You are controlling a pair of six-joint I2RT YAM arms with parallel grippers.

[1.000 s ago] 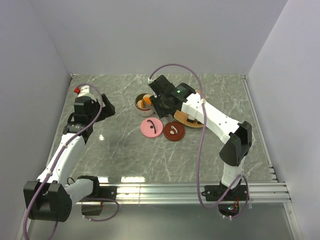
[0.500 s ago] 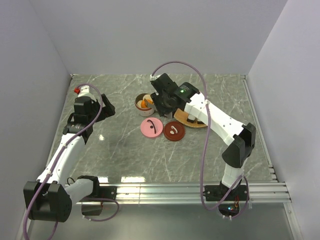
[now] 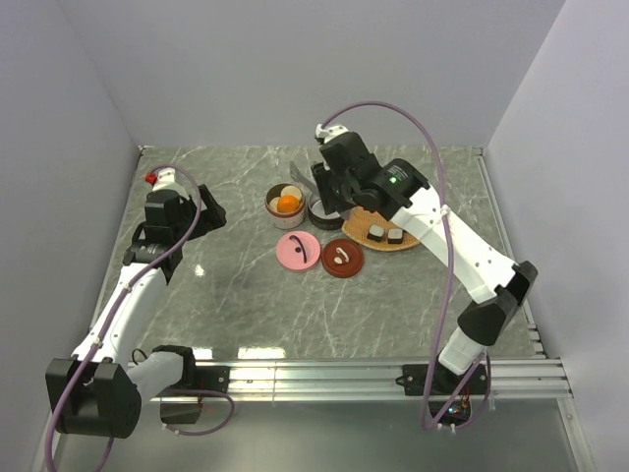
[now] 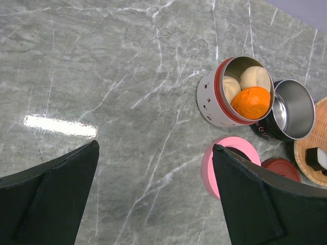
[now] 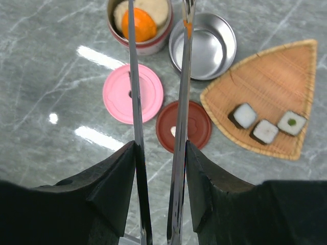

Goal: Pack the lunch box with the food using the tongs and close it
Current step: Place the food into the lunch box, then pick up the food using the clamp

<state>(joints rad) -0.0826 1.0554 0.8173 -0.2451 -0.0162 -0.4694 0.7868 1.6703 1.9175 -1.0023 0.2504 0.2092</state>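
Observation:
My right gripper point(image 3: 330, 185) point(image 5: 160, 153) is shut on the tongs point(image 5: 134, 102) point(image 3: 302, 176), one finger outside each slim metal arm. The arms stand apart and nothing shows between them. Their tips run out of the right wrist view over the lunch box tins. The white tin point(image 3: 285, 202) point(image 4: 220, 94) holds two cream balls point(image 4: 254, 76) and an orange ball point(image 4: 250, 102) point(image 5: 140, 23). The steel-lined black tin point(image 3: 320, 206) point(image 5: 203, 46) beside it is empty. Three sushi rolls point(image 5: 265, 131) point(image 3: 384, 234) lie on the woven tray point(image 5: 260, 81). My left gripper point(image 3: 204, 211) point(image 4: 156, 148) is open, off to the left.
A pink lid point(image 3: 298, 251) point(image 5: 133, 93) and a dark red lid point(image 3: 342, 258) point(image 5: 183, 125) lie flat in front of the tins. The woven tray point(image 3: 413, 240) sits right of the tins. Walls close the marble table point(image 3: 246, 305) on three sides.
My right arm has pulled up and to the right with the tongs, uncovering the tins and the sushi rolls on the tray. The left arm has not moved.

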